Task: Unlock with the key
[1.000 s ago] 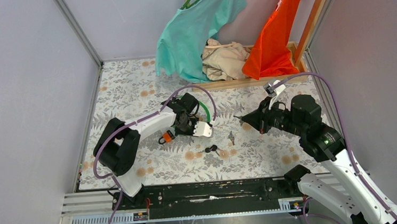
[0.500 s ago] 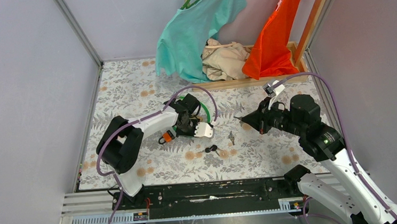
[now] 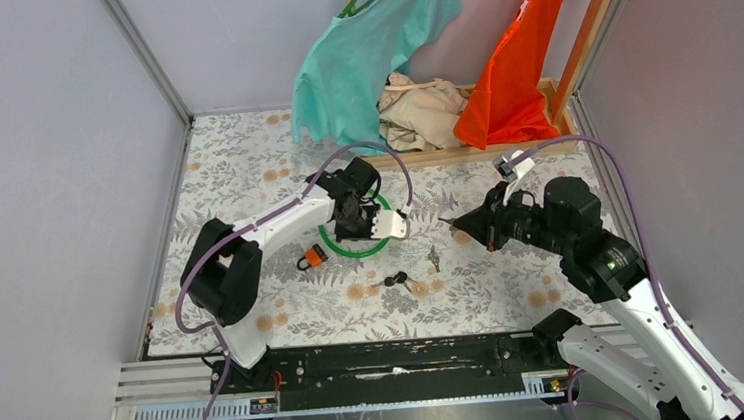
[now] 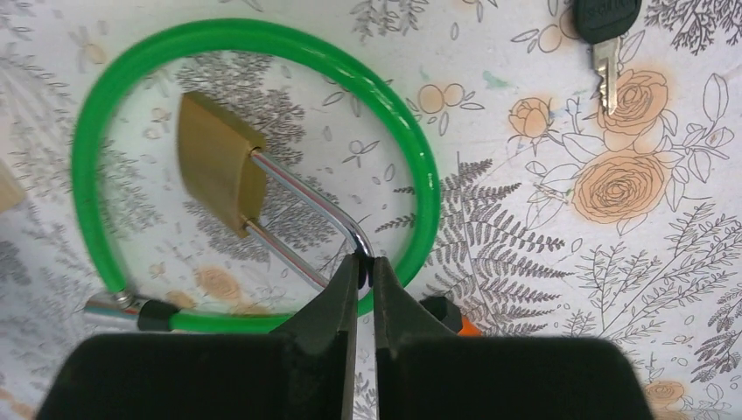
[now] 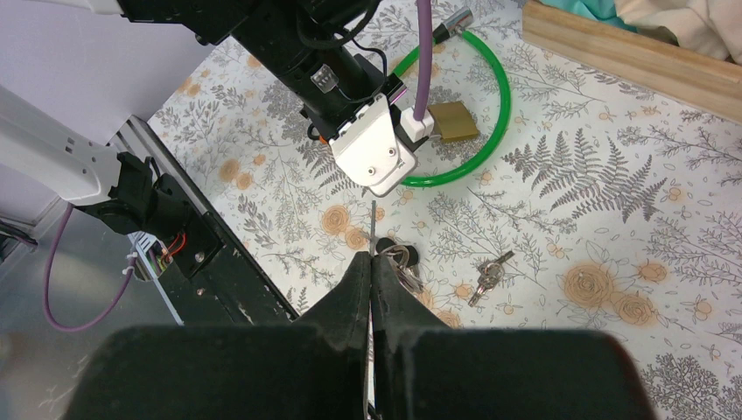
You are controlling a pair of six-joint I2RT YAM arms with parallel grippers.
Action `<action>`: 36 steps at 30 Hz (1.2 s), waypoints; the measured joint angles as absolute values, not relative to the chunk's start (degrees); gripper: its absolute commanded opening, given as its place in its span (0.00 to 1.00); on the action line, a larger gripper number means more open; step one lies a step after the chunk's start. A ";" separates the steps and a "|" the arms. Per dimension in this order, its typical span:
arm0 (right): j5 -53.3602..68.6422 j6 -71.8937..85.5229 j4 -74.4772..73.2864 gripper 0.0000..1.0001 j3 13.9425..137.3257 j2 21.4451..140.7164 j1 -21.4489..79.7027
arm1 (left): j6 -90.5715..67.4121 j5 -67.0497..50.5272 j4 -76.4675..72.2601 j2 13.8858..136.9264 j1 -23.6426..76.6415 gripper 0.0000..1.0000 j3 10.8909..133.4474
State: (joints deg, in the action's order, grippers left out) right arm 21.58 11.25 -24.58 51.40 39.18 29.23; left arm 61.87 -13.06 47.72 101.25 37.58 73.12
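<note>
A brass padlock (image 4: pixel 214 162) with a chrome shackle (image 4: pixel 297 188) hangs from my left gripper over a green cable loop (image 4: pixel 420 166) on the floral table. My left gripper (image 4: pixel 366 261) is shut on the bend of the shackle; in the top view it (image 3: pixel 356 221) sits over the loop (image 3: pixel 336 250). The padlock also shows in the right wrist view (image 5: pixel 451 122). My right gripper (image 5: pixel 372 258) is shut on a thin key blade (image 5: pixel 374 223) that sticks out of its tips, held above the table to the right of the lock (image 3: pixel 459 224).
A bunch of black-headed keys (image 3: pixel 399 280) and a small silver key bunch (image 3: pixel 434 258) lie between the arms. A small orange-and-black lock (image 3: pixel 313 258) lies left of the loop. A wooden frame (image 3: pixel 464 151) with hanging clothes stands at the back.
My left gripper has moved up and slightly back, so more of the green loop now shows beneath it. The right arm has not moved.
</note>
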 measured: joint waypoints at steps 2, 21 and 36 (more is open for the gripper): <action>21.50 11.25 -24.62 0.00 51.59 39.16 29.23 | 61.06 -12.95 48.27 100.82 37.58 0.00 74.46; 21.47 11.35 -24.58 0.00 51.68 37.56 29.23 | 52.34 -10.26 62.37 100.57 37.58 0.00 85.49; 21.45 11.27 -24.58 0.00 51.68 35.70 29.23 | 49.54 -8.58 66.35 107.59 37.67 0.00 94.72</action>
State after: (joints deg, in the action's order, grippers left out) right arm 21.45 11.27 -24.58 51.68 35.70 29.23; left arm 49.54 -8.58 66.35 107.59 37.67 94.72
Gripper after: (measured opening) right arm 0.010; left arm 0.098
